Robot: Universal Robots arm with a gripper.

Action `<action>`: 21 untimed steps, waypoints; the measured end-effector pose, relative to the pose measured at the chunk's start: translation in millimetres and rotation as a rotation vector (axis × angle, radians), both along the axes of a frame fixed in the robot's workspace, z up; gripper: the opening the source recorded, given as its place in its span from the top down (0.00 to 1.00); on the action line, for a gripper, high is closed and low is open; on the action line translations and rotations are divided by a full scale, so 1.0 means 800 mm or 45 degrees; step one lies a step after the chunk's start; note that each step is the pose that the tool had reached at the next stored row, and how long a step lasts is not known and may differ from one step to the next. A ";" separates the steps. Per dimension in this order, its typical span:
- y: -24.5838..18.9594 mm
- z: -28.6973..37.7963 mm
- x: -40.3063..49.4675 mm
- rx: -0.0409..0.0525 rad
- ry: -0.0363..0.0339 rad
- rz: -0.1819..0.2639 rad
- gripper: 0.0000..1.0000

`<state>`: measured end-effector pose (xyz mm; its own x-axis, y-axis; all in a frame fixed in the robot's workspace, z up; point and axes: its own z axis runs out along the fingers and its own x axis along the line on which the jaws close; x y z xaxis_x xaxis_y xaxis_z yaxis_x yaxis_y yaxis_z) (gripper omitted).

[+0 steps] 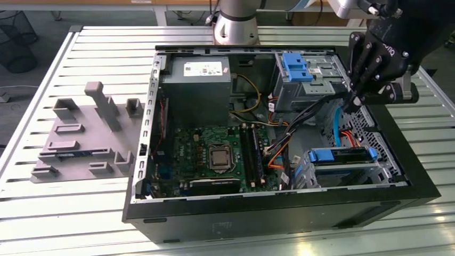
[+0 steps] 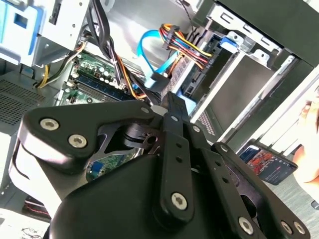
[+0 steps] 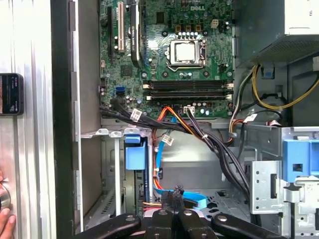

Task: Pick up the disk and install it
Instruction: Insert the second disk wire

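Claw [image 1: 353,102]: fingers pressed together, holding nothing, hanging over the open computer case [image 1: 142,176].
Disk [image 1: 341,156]: seated in its cage, blue bracket upward.

Bright, even daylight, glare on the slatted table [image 1: 299,245], the second wrist view's black hand [image 2: 172,112] blurred close-up.

You had a slatted metal table [image 1: 92,40] carrying the open computer case [image 1: 284,210] and a grey fixture tray [image 1: 78,133].
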<state>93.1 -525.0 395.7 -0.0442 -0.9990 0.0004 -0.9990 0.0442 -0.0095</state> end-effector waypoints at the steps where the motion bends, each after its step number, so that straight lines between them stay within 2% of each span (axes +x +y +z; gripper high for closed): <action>1: 0.0030 0.0003 0.000 -0.001 -0.0006 0.000 0.89; 5: 0.0147 0.0008 0.000 -0.004 -0.0033 0.000 0.89; 7: 0.0183 0.0009 0.000 -0.004 -0.0047 0.000 0.89; 21: 0.0194 0.0009 0.000 -0.004 -0.0058 0.000 0.89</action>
<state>93.0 -509.4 396.4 -0.0443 -0.9990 0.0035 -0.9989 0.0442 -0.0142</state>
